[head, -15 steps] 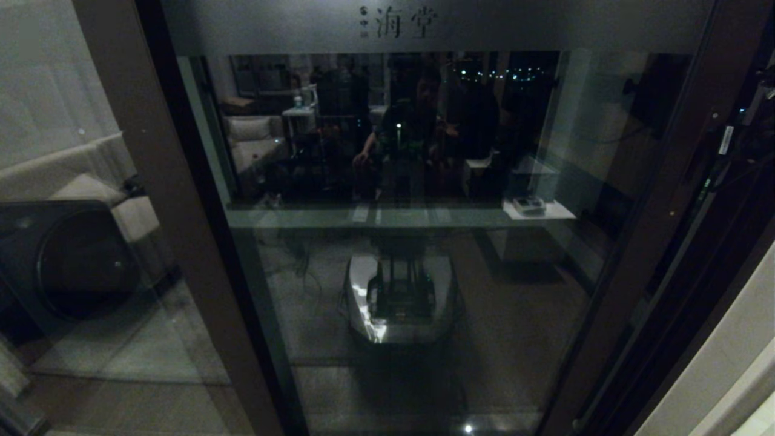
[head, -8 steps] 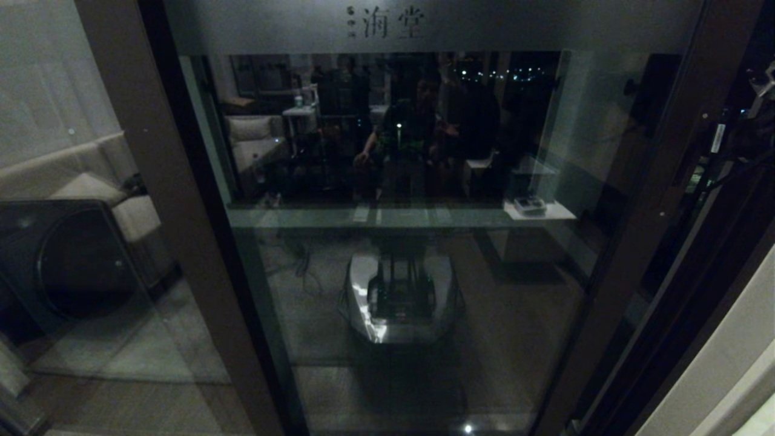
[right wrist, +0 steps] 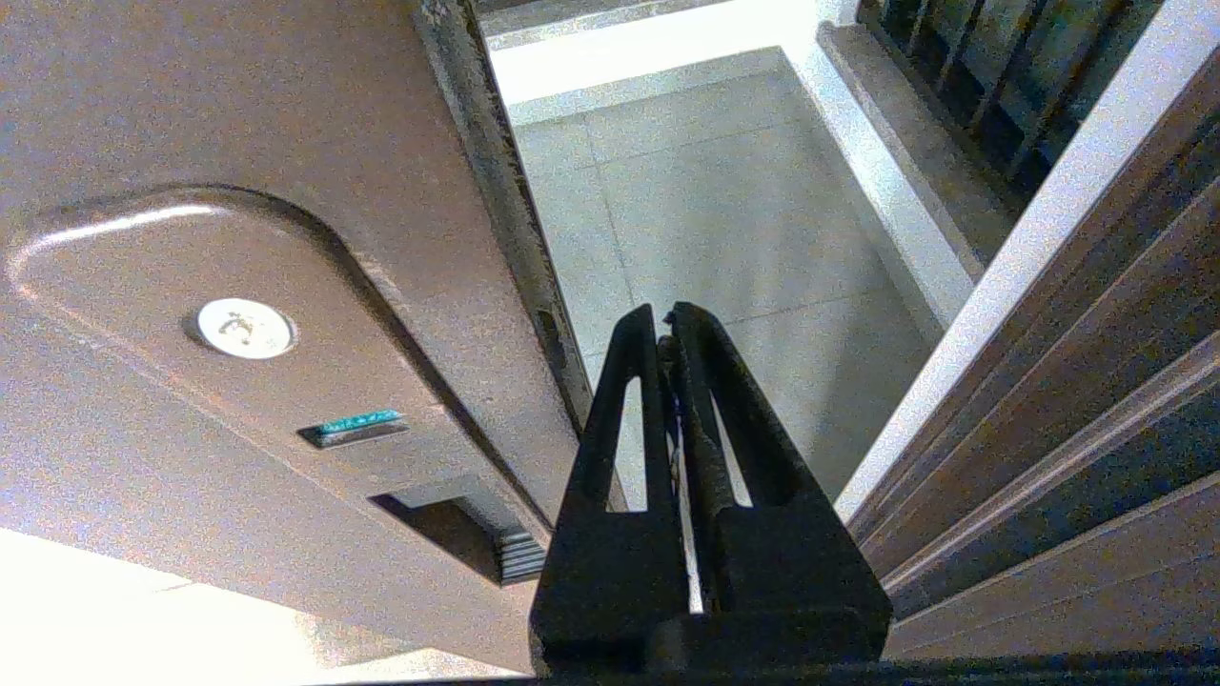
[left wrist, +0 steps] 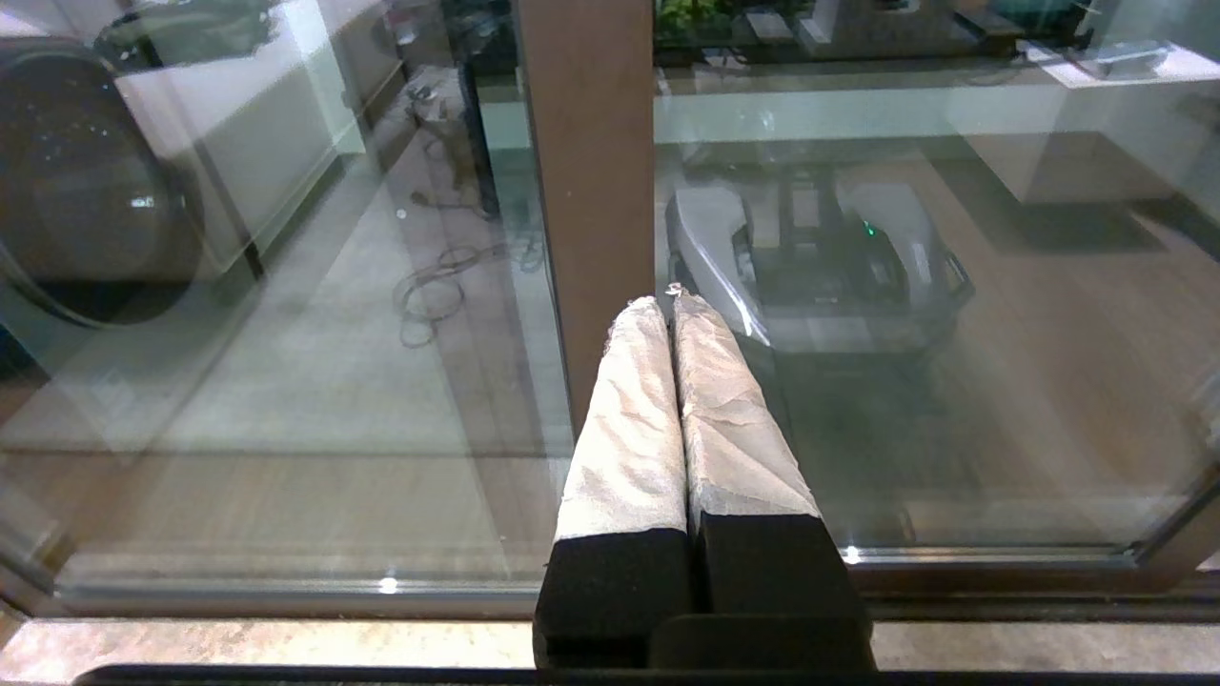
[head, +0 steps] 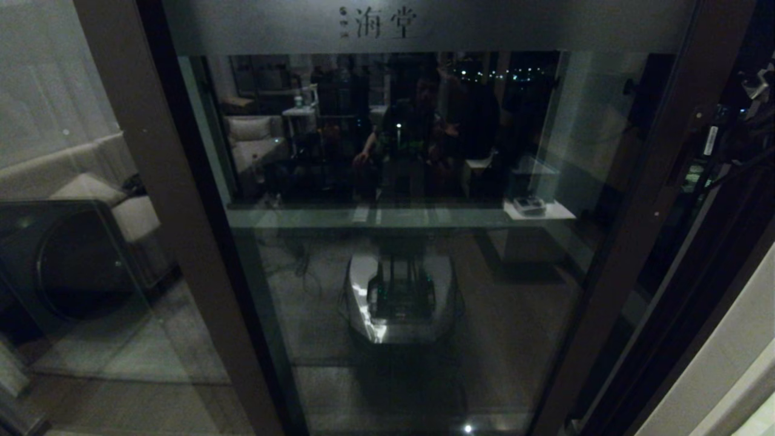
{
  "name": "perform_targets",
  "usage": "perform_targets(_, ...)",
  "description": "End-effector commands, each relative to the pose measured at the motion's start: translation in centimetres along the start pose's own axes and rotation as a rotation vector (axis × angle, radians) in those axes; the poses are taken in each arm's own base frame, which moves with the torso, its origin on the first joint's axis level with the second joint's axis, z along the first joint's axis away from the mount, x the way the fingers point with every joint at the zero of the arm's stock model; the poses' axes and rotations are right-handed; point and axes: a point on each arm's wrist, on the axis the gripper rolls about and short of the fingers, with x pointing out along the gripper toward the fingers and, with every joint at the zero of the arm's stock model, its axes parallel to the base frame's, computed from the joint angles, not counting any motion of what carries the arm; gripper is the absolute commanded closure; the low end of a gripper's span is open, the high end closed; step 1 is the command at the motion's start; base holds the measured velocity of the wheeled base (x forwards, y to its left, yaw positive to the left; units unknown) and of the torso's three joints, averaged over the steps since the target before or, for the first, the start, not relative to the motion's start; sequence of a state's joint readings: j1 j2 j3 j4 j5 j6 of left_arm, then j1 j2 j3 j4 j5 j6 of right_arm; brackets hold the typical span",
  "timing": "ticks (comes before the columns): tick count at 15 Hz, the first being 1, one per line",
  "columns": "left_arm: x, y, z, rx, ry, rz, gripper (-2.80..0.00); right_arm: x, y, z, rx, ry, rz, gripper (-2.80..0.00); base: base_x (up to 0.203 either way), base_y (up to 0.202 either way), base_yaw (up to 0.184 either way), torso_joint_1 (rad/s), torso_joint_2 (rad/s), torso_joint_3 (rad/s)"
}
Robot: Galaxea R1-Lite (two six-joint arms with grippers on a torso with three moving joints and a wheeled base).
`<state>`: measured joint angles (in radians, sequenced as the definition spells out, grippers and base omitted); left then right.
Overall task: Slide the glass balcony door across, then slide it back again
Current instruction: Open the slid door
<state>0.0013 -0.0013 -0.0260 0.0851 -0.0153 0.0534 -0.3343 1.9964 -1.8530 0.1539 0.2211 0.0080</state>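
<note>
The glass balcony door (head: pixel 424 272) fills the head view, with a frosted top band (head: pixel 514 24) bearing small characters and a dark brown right stile (head: pixel 657 181). In the right wrist view that stile (right wrist: pixel 286 124) carries a recessed handle plate (right wrist: pixel 191 314). My right gripper (right wrist: pixel 664 319) is shut and empty, in the gap just past the stile's edge; whether it touches the edge I cannot tell. My left gripper (left wrist: pixel 664 303), with white-wrapped fingers (left wrist: pixel 629 419), is shut on nothing, low down before a brown upright (left wrist: pixel 586 171).
A fixed brown-framed pane (head: pixel 79 242) on the left shows a sofa and a dark round appliance (head: pixel 66 260). Past the door's edge lie a tiled balcony floor (right wrist: pixel 724 191), the door frame (right wrist: pixel 1077 381) and a barred window (right wrist: pixel 972 57). The floor track (left wrist: pixel 286 595) runs below.
The door has slid a little to the left; its characters and right stile have shifted leftward, and the dark gap at the right has widened.
</note>
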Motion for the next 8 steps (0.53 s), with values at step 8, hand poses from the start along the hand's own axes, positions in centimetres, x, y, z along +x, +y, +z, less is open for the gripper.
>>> perform_targets(8,0.00,0.00,-0.01,0.000,0.000,0.000,0.00,0.16,1.10,-0.06,-0.006,0.005,0.029,0.00,0.000,0.000,0.000,0.000,0.00,0.000)
